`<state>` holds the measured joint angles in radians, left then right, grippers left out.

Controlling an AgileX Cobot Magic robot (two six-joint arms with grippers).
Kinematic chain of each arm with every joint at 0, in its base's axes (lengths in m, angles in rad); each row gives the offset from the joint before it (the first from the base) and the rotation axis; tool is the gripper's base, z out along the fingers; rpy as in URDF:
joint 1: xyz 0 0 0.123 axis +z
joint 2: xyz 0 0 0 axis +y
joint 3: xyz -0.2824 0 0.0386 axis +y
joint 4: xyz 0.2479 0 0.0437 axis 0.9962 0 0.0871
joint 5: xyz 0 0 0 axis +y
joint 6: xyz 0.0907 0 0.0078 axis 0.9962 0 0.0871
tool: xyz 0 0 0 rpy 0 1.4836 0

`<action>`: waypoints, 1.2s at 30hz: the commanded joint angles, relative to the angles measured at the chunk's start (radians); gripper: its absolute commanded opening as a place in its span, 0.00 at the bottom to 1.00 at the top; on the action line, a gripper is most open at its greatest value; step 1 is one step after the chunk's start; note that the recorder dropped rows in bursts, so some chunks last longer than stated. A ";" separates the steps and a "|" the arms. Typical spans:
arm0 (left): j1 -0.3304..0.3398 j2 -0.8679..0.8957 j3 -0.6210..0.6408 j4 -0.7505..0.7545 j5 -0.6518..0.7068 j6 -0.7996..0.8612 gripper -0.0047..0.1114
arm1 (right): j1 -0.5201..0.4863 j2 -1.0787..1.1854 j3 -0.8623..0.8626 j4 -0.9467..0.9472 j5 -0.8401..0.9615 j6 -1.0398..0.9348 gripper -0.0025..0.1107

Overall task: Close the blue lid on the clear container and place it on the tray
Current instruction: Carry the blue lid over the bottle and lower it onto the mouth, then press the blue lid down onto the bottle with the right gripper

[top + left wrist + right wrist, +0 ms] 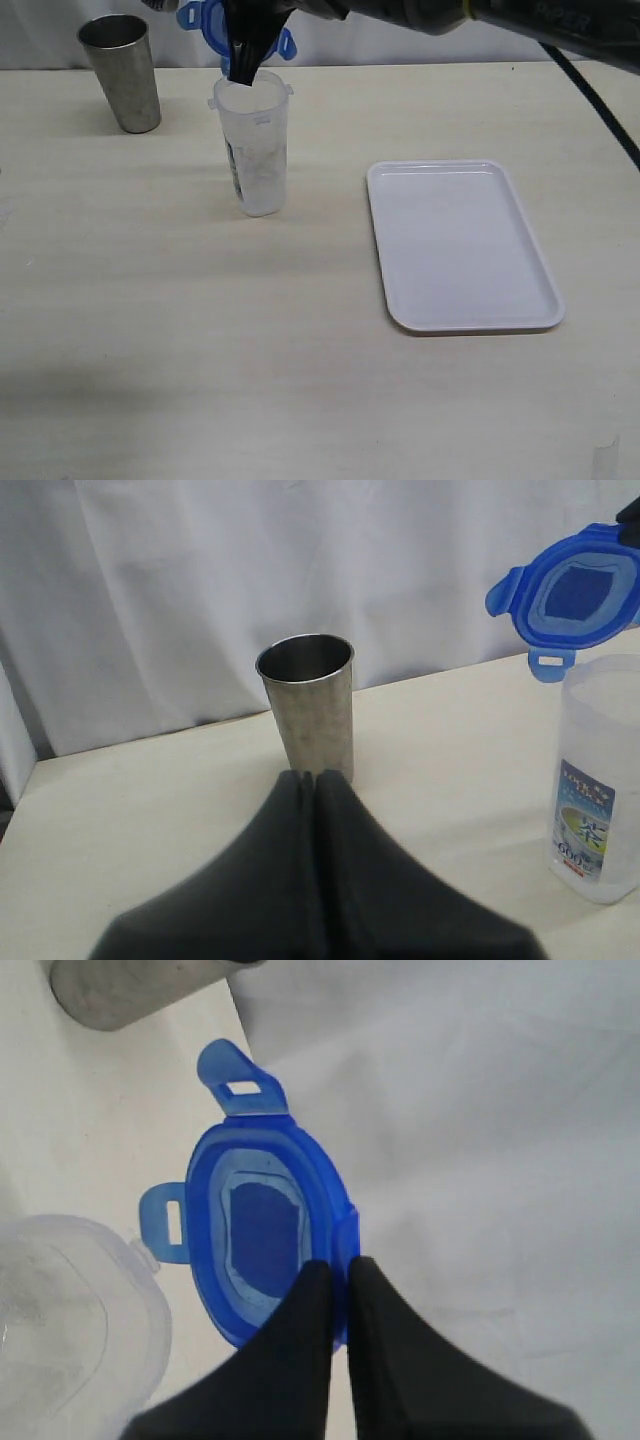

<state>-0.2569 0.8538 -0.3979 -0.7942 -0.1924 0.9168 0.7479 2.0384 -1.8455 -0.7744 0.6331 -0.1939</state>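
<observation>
Flat white tray (460,245); right gripper (340,1278) pinches round blue lid (262,1228).

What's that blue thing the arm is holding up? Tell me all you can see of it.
It is the blue lid: round, translucent blue plastic, with a darker square patch at its centre and slotted snap flaps sticking out from its rim; two flaps show. The right gripper is shut on its edge and holds it in the air, tilted steeply, close above the open mouth of the clear container. It is not seated on the container.
</observation>
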 commanded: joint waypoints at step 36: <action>0.003 -0.005 0.005 -0.003 0.000 -0.004 0.04 | 0.116 -0.047 -0.003 0.035 0.232 -0.030 0.06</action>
<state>-0.2569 0.8538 -0.3979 -0.7942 -0.1924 0.9168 0.8517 2.0053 -1.8455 -0.7494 0.8464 -0.2193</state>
